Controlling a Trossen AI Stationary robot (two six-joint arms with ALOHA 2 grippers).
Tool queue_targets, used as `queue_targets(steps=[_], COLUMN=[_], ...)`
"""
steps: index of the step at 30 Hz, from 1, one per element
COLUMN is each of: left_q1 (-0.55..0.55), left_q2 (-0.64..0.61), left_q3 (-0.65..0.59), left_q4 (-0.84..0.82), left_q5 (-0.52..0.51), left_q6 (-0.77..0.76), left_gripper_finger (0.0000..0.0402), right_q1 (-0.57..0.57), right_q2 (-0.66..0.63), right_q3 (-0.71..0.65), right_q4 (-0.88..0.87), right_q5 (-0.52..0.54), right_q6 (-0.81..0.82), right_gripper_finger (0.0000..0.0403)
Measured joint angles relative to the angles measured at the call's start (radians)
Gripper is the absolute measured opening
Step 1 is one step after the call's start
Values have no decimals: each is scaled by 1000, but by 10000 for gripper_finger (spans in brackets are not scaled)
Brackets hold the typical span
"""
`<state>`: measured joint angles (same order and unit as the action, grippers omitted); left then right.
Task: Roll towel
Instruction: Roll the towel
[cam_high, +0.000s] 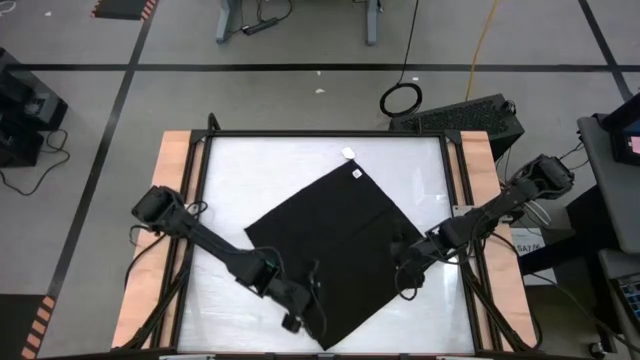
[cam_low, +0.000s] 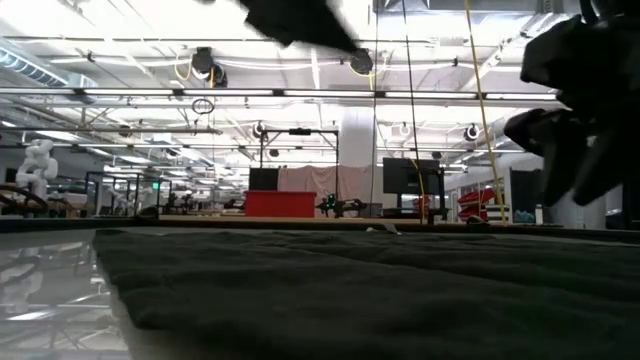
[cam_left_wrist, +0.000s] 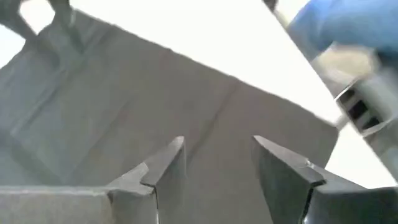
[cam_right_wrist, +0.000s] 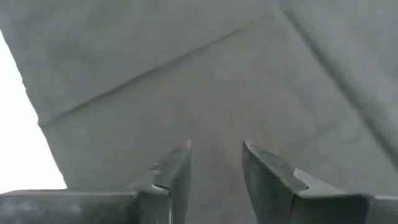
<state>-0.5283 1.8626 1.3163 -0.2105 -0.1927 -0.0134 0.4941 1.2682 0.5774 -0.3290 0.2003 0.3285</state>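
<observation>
While flat, towel lies under left hand, right hand.

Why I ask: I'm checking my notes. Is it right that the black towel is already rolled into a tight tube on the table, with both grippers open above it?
Not quite. The towel is not rolled: the high view shows it spread flat on the table, turned like a diamond. The rest holds: the left gripper and right gripper are open above it.

Left end effector and right end effector open.
</observation>
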Motion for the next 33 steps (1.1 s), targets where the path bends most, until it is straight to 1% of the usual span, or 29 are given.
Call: queue_targets(steps=[2, 5, 10, 13, 16, 19, 22, 26, 29, 33], left_q1=[-15, -33, -44, -45, -39, -38, -38, -26, -15, -9], left_q2=[10, 21, 55, 82, 104, 111, 121, 131, 136, 131], left_q3=[0, 0, 0, 0, 0, 0, 0, -2, -24, -54], left_q4=[85, 138, 126, 78, -11, -93, -213, -351, -368, -397], left_q5=[7, 7, 29, 24, 14, -9, -49, -74, -81, -80], left_q6=[30, 54, 38, 0, -36, -59, -81, -104, -112, -112], left_gripper_finger=[189, 189, 189, 189, 189, 189, 189, 189, 189, 189], right_q1=[11, 42, 104, 118, 117, 116, 116, 117, 121, 141], right_q2=[0, 0, 0, 0, 0, 0, 0, 25, 74, 166], right_q3=[0, 0, 0, 0, 0, 0, 0, 0, 0, 3], right_q4=[-9, -5, -29, -97, -183, -217, -212, -185, -142, -29], right_q5=[-37, -84, -102, -88, -48, -37, -37, -38, -44, -64], right_q6=[15, 34, 49, 89, 162, 221, 270, 311, 329, 344], right_gripper_finger=[132, 132, 132, 132, 132, 132, 132, 132, 132, 132])
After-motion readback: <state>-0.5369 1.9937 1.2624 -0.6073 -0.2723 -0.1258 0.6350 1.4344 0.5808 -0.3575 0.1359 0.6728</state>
